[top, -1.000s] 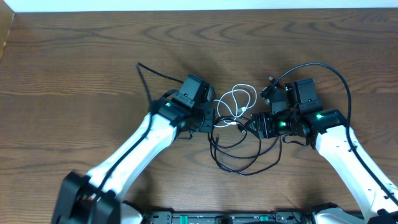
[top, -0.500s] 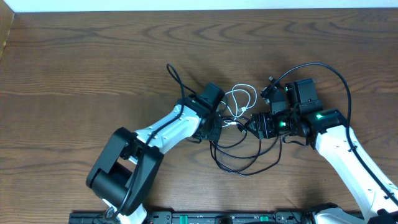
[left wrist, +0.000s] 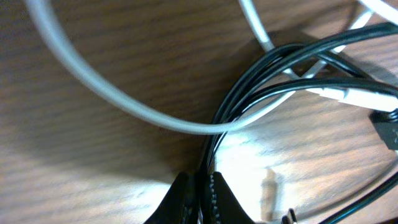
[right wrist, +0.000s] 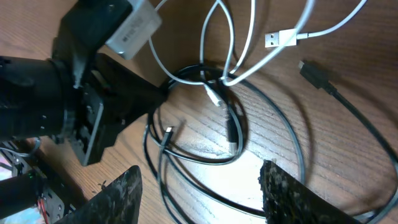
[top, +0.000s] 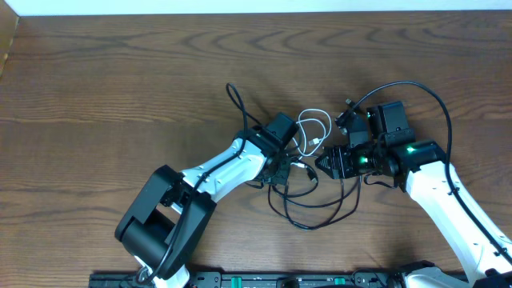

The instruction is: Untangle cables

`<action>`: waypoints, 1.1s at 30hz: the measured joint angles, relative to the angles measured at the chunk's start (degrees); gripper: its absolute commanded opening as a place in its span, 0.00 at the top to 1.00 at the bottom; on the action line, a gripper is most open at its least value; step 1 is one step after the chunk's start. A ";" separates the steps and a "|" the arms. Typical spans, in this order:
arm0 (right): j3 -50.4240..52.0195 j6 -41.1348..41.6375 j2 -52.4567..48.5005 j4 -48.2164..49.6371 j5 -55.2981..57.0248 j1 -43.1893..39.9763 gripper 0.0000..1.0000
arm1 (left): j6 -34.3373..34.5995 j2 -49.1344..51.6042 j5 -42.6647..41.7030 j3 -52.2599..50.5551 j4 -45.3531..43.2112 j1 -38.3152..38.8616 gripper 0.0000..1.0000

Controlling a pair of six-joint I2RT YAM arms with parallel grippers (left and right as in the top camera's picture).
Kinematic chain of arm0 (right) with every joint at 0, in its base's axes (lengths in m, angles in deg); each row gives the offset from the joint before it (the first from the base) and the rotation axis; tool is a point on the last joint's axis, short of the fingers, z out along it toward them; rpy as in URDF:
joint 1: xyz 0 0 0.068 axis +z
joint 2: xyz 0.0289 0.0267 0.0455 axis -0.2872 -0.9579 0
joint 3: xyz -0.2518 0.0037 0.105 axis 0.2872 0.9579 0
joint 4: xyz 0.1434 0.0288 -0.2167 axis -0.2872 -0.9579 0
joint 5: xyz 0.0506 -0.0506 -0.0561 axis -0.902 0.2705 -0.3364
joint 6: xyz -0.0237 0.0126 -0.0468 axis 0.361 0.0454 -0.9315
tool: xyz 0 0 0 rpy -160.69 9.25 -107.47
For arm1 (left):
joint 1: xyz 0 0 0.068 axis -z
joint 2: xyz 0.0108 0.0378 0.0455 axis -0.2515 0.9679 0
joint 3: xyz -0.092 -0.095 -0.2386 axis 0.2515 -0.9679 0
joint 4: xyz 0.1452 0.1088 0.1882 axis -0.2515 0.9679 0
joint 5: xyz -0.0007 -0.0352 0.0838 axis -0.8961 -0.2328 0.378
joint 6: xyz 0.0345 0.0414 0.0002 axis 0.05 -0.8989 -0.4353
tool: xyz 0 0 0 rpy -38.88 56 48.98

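The thin black cable point(top: 308, 210) lies in loose loops on the wooden table between my arms, tangled with the shorter white cable point(top: 314, 128) just behind it. My left gripper point(top: 282, 166) is shut on strands of the black cable point(left wrist: 249, 99) right where the white cable point(left wrist: 124, 102) crosses over them. My right gripper point(top: 324, 165) is open and empty, well above the black loops point(right wrist: 292, 143), its fingers point(right wrist: 202, 199) partly spread. The right wrist view shows the white cable point(right wrist: 249, 37) with its USB plug, and the left gripper point(right wrist: 152, 93) pinching the knot.
Thicker black cords point(top: 235, 99) point(top: 410, 86) arc off the left arm and the right arm. The table's back edge point(top: 256, 12) meets a white wall. A wooden piece point(top: 6, 40) sits at the far left edge.
My left arm has swung to the right and closed in on the tangle, now gripping the black cable. The black loops have shifted a little toward the front. The right arm has barely moved.
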 measured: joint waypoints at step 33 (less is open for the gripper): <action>0.00 10.29 0.00 6.58 13.35 0.72 0.99 | 0.00 -29.46 -30.93 1.01 -15.32 -4.04 0.92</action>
